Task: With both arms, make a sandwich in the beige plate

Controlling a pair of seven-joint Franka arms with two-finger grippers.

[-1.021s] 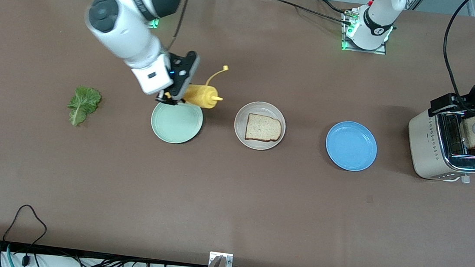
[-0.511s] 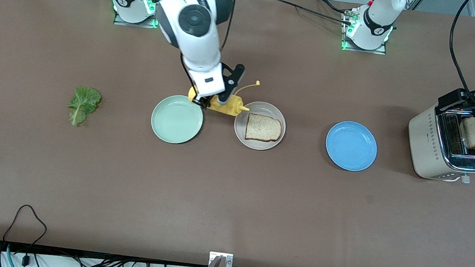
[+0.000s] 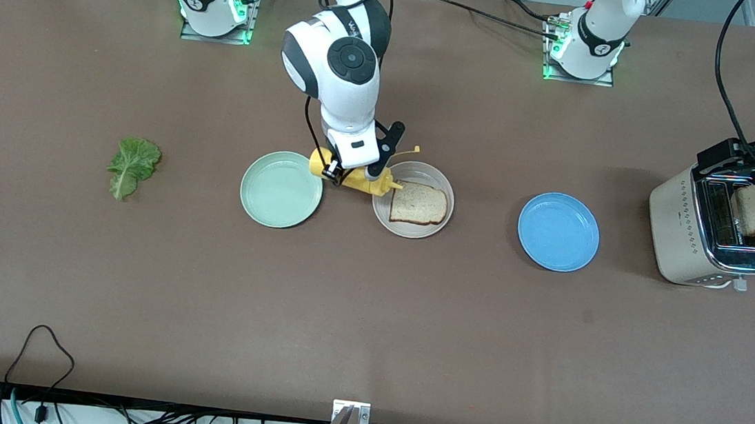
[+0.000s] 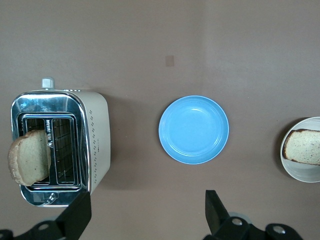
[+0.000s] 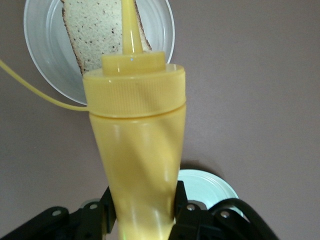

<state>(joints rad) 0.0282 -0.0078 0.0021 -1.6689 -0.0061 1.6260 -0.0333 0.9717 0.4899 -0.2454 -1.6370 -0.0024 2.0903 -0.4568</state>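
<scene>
1. Clearly, the toaster (image 3: 711, 230) is sitting at the left arm's end of the table with a second bread slice (image 3: 754, 210) poking out of its slot, not yet collected.
2. The left gripper (image 4: 145, 220) is hanging over the table near that toaster, fingers spread wide and holding nothing.
3. The right gripper (image 3: 352, 171) is pinching a yellow squeeze bottle (image 3: 353, 176), tipping its nozzle over the beige plate's rim.
4. The beige plate (image 3: 410, 229) is lying between a mint-green plate (image 3: 280, 189) and a blue plate (image 3: 558, 231), carrying one bread slice (image 3: 419, 203): only the base is done.
5. The lettuce leaf (image 3: 132, 165) is waiting toward the right arm's end of the table, so sauce, leaf and top slice are remaining.
</scene>
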